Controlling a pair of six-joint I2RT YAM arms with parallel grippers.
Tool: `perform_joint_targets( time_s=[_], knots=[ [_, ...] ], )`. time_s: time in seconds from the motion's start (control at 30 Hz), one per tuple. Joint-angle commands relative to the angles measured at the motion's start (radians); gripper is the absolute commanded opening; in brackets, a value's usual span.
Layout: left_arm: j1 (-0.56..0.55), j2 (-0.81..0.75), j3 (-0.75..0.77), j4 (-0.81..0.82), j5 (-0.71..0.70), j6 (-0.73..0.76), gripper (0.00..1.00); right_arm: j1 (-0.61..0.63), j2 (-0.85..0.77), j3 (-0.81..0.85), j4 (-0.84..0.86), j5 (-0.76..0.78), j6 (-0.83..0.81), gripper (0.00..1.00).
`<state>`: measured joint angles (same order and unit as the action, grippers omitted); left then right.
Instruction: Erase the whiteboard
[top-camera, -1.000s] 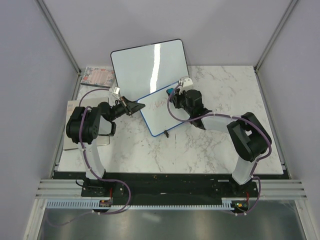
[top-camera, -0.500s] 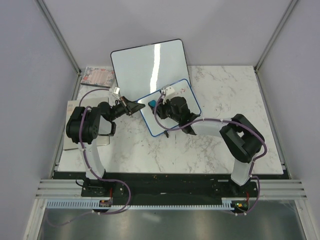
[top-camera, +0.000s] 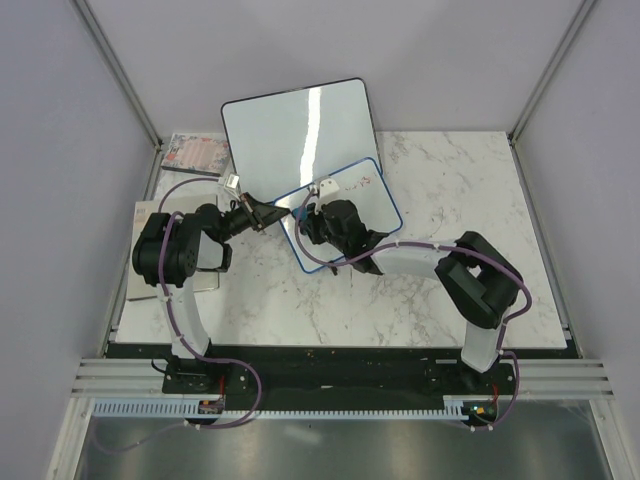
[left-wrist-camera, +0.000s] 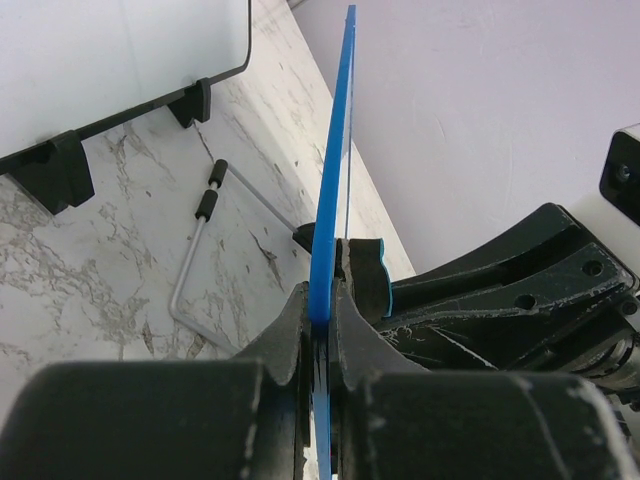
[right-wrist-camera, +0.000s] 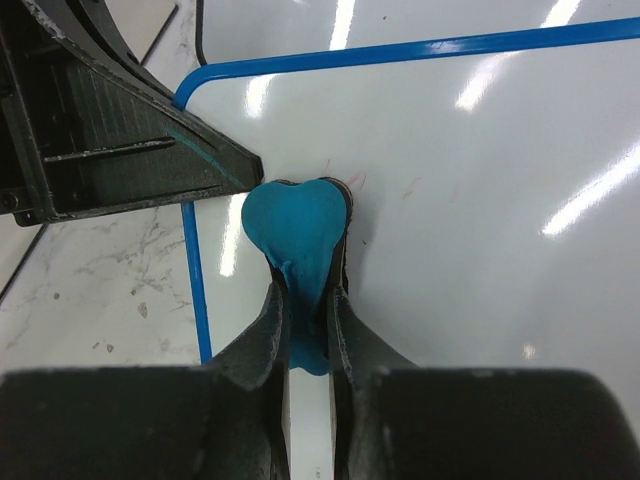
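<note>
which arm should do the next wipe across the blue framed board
Right: the right pincer holds the teal eraser against the whiteboard face. The left pincer is clamped on the board's edge, steadying it.

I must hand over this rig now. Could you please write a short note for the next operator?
Left gripper: shut on the blue edge of the whiteboard, steadying it.
Right gripper: shut on the teal eraser, pressed to the board near that held corner.
Done: part of the visible surface is nearly clean.
Left: faint red traces beside the eraser and red marks toward the board's far right end; check the part hidden under the right arm.
</note>
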<state>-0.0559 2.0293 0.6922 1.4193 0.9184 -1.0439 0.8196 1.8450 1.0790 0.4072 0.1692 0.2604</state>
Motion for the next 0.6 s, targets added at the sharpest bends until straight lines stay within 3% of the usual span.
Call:
perform_joint_targets(
  time_s=[0.0, 0.57],
  knots=[
    [-0.038, 0.034, -0.026, 0.244, 0.148, 0.044, 0.02, -0.019, 0.056, 0.025, -0.194, 0.196, -0.019, 0.0],
    [-0.045, 0.034, -0.022, 0.245, 0.157, 0.042, 0.02, -0.207, 0.06, 0.064, -0.234, 0.191, -0.021, 0.0]
  ],
)
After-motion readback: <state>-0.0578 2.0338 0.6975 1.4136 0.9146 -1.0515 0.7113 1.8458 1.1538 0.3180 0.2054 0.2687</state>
